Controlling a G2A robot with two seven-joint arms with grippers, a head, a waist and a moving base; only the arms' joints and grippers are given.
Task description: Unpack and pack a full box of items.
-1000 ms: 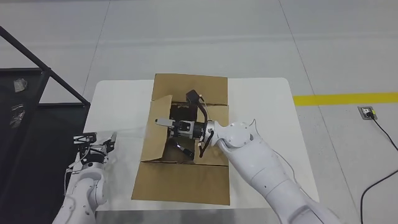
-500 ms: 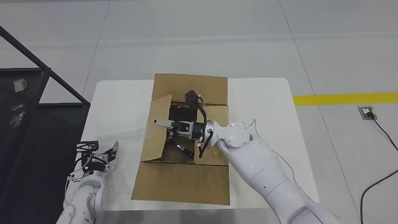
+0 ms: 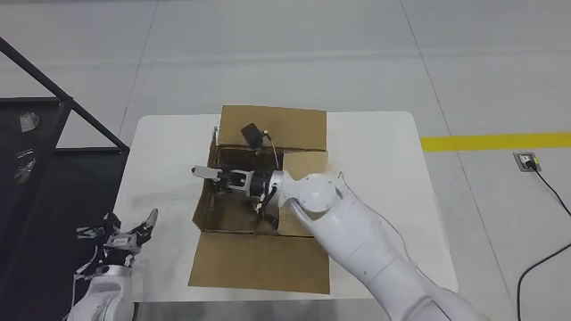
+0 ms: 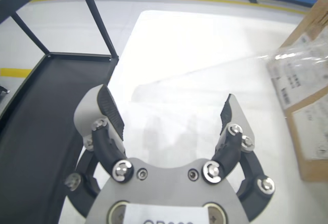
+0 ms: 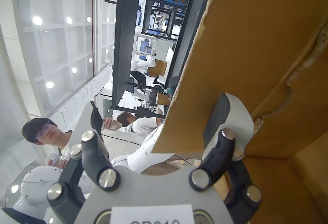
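1. The box [image 3: 259, 263] stood at the middle of the desk [image 3: 375, 196]. Its far and near flaps lay folded outward on the desk.
2. The left flap [image 5: 256, 43] stood raised at the box's left side.
3. The right arm extended from the near right across the box opening, with the right hand [image 5: 157, 104] at the left flap.
4. The right hand's fingers were spread wide. The free edge of the left flap lay between them, and one finger [image 5: 228, 117] sat in front of the cardboard face. The fingers were not clamped on the flap.
5. The left hand [image 4: 166, 91] hung over the near left corner of the desk, well apart from the box.
6. The left hand's fingers were spread wide, with nothing between them.
7. A black rack [image 4: 38, 107] stood on the floor just left of the desk, near the left hand.
8. The left outer wall of the box carried a printed label [image 4: 289, 81] under clear film.
9. The box interior [image 3: 241, 216] was in shadow, and its contents could not be told.
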